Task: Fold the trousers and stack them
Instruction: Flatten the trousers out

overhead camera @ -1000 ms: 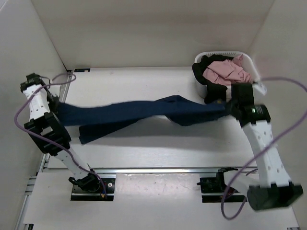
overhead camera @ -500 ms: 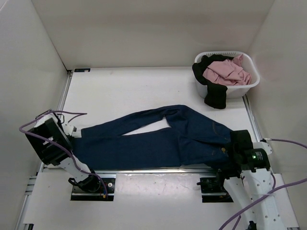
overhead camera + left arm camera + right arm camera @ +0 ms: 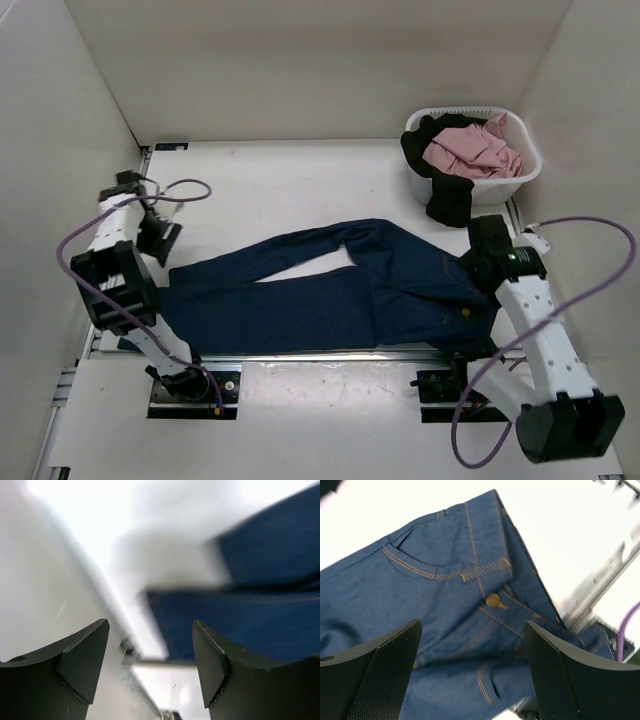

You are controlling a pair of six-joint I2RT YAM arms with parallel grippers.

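Left wrist view blurs the trousers (image 3: 260, 625); left end effector (image 3: 150, 627) and right end effector (image 3: 472, 626) gape, empty.

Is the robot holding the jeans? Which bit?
Nothing is held: left gripper and right gripper are both open; the jeans lie loose on the table.

Trousers (image 3: 330, 295) dark navy denim, mid-frame. In the right wrist view they read mid blue, with tan-gold stitching (image 3: 445, 572) and a brass-coloured button (image 3: 494, 600). Basket (image 3: 455, 112) white, upper right of frame. Pink garment (image 3: 472, 150) and black garment (image 3: 450, 200) there. Table (image 3: 280, 180) white, walls (image 3: 300, 60) off-white. Left arm (image 3: 112, 225) and right arm (image 3: 545, 325) white with black joints. Cables (image 3: 590, 219) purple.
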